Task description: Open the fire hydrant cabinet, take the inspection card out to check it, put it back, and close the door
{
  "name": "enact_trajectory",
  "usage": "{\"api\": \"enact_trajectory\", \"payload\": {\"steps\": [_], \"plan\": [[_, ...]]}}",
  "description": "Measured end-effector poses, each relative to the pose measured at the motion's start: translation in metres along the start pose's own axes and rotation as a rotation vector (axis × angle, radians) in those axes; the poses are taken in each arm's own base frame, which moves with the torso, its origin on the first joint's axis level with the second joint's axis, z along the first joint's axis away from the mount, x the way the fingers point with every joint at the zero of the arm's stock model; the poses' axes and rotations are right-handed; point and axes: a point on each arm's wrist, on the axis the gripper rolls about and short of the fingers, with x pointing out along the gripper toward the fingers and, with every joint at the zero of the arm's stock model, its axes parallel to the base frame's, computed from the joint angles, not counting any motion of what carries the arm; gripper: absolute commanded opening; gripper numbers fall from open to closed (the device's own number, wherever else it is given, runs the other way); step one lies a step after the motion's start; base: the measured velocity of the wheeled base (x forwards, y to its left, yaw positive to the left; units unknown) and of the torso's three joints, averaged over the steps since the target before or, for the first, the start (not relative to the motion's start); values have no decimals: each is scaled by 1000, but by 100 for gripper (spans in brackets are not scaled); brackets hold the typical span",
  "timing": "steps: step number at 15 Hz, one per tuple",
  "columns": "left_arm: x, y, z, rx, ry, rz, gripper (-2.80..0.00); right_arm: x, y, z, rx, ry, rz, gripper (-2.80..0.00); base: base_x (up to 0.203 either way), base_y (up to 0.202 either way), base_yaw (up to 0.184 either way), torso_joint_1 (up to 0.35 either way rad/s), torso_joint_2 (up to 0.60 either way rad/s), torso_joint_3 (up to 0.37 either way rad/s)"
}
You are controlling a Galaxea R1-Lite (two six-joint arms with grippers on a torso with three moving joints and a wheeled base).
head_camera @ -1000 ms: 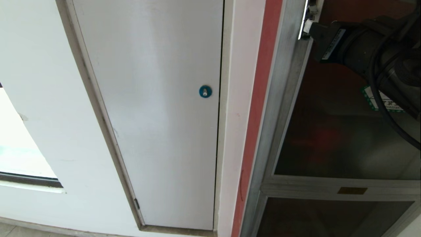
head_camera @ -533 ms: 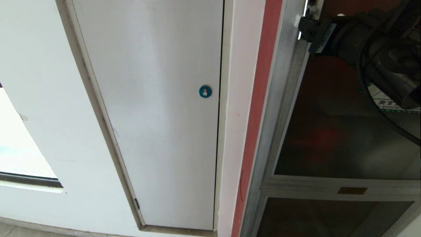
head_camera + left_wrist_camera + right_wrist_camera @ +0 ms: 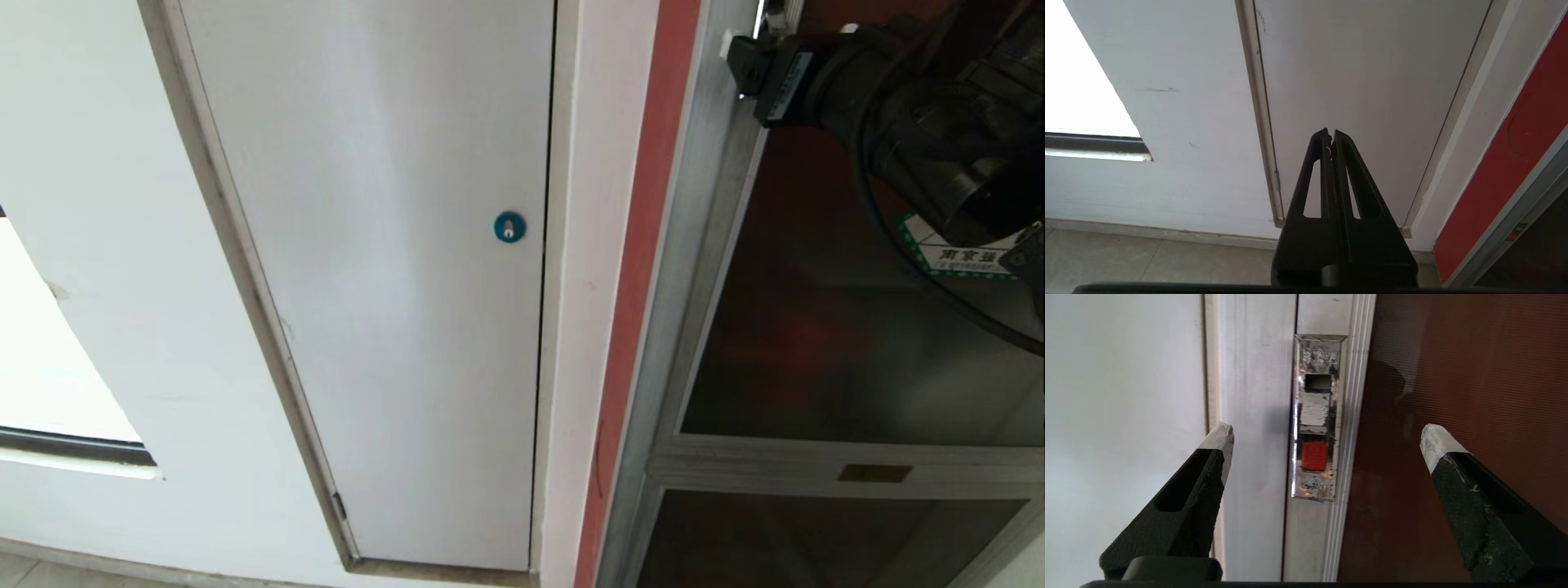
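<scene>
Partly hiding the door (image 3: pixel 824 343) sticker (image 3: pixel 955 257), right gripper (image 3: pixel 1327 437) fingers (image 3: pixel 1218 439) spread around red latch (image 3: pixel 1314 456).

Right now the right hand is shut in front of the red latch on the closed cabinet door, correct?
Not quite. The right hand is open, its fingers spread wide either side of the red latch, as the right wrist view shows. The door is closed.

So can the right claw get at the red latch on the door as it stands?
Probably yes: the right claw is open, facing the red latch in the door frame, nothing between them.
</scene>
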Motion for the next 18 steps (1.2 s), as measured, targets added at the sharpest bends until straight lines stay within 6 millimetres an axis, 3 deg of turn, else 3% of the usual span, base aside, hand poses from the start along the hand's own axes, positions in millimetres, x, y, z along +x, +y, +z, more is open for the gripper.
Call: {"api": "enact_trajectory", "payload": {"steps": [11,12,13,18], "plan": [[0,0,0,0,0,0,-280,9,-3,3,-14,-16,-22,0,0,0,0,0,0,0],[0,0,0,0,0,0,-280,10,-2,2,-15,-14,-22,-257,0,0,0,0,0,0],[0,0,0,0,0,-1,-280,11,-2,1,-16,-13,-22,-280,0,0,0,0,0,0],[0,0,0,0,0,0,-280,15,-2,0,-18,-15,-29,-280,0,0,0,0,0,0]]}}
